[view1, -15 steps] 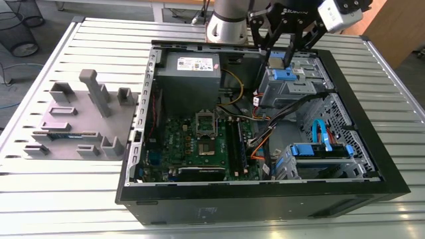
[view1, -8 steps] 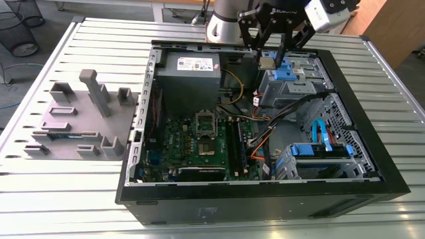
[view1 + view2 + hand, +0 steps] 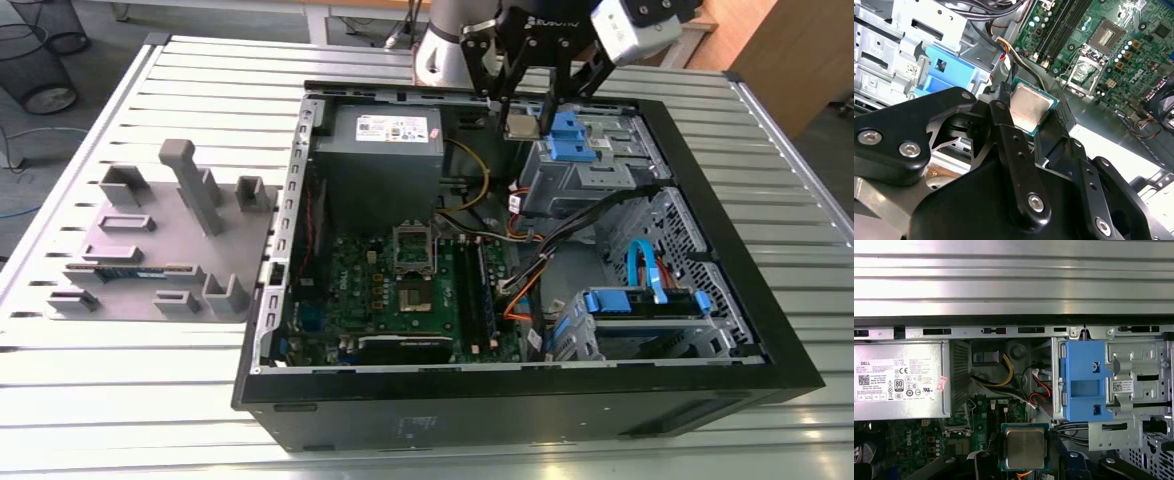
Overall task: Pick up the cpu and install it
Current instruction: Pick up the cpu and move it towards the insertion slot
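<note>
The cpu (image 3: 522, 125), a small square chip with a silver-grey metal top, hangs above the back of the open computer case (image 3: 747, 330), over the drive cage. My gripper (image 3: 523, 122) is shut on it, one finger on each side edge. Both wrist views show the cpu (image 3: 1029, 107) (image 3: 1025, 447) between the black fingers (image 3: 1004, 125). On the green board the dark square socket (image 3: 424, 298) (image 3: 1109, 32) lies uncovered, with its metal load plate (image 3: 414, 245) (image 3: 1086, 67) swung back. The socket sits lower in the case, toward the exterior view's left of the gripper.
A grey power supply (image 3: 380, 140) (image 3: 899, 380) fills the case's back corner. Blue drive brackets (image 3: 567, 135) (image 3: 1084, 382) and loose cables (image 3: 527, 270) lie close under the gripper. A grey moulded tray (image 3: 160, 250) stands on the slatted metal table (image 3: 134, 400), outside the case.
</note>
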{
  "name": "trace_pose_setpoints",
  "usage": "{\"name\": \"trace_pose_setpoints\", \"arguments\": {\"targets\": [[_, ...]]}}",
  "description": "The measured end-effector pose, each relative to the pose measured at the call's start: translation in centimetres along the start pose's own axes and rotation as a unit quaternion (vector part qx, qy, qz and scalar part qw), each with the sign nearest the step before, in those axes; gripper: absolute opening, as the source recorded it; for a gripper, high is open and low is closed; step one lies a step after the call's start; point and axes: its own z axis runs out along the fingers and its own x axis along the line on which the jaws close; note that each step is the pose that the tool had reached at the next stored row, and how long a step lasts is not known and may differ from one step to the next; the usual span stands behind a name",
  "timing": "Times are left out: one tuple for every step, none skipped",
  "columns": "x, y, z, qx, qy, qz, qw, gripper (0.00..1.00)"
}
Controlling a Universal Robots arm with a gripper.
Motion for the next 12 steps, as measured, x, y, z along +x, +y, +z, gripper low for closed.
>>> {"name": "trace_pose_setpoints", "arguments": {"targets": [[0.01, 0.00, 0.00, 0.0000, 0.0000, 0.000, 1.00000, 0.47], [0.01, 0.00, 0.00, 0.0000, 0.0000, 0.000, 1.00000, 0.47], [0.01, 0.00, 0.00, 0.0000, 0.0000, 0.000, 1.00000, 0.47], [0.01, 0.00, 0.00, 0.0000, 0.0000, 0.000, 1.00000, 0.47], [0.10, 0.00, 0.00, 0.0000, 0.0000, 0.000, 1.00000, 0.47], [0.19, -0.01, -0.01, 0.0000, 0.0000, 0.000, 1.00000, 0.47], [0.19, -0.01, -0.01, 0.0000, 0.0000, 0.000, 1.00000, 0.47], [0.19, -0.01, -0.01, 0.0000, 0.0000, 0.000, 1.00000, 0.47], [0.19, -0.01, -0.01, 0.0000, 0.0000, 0.000, 1.00000, 0.47], [0.19, -0.01, -0.01, 0.0000, 0.0000, 0.000, 1.00000, 0.47], [0.20, -0.01, -0.01, 0.0000, 0.0000, 0.000, 1.00000, 0.47], [0.20, -0.01, -0.01, 0.0000, 0.0000, 0.000, 1.00000, 0.47]]}}
